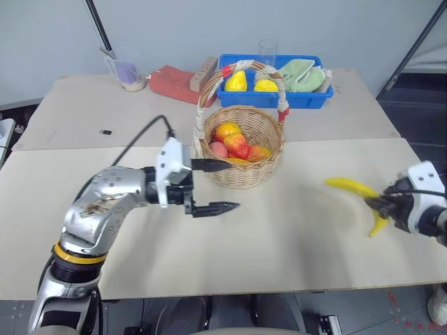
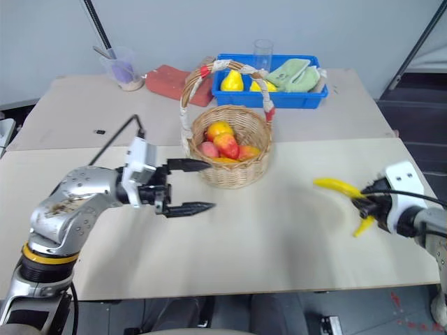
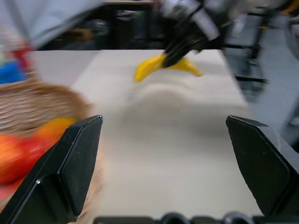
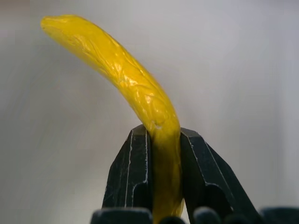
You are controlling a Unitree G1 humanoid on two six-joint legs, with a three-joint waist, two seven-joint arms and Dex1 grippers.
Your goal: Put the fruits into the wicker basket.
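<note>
On the left, the left hand (image 1: 213, 186) hovers over the tabletop (image 1: 279, 230) with its fingers spread wide, pointing past the wicker basket (image 1: 241, 150) just beside it. The round, light-brown woven basket has a tall arched handle wrapped in white and red, and holds red-and-yellow fruits (image 1: 234, 143). On the right, the right hand (image 1: 377, 204) pinches a long, curved, all-yellow banana (image 1: 353, 188) near its middle, well apart from the basket.

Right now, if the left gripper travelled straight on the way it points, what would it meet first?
Probably the banana held in the right gripper. The open left gripper points across bare table beside the wicker basket; depth is uncertain.
</note>
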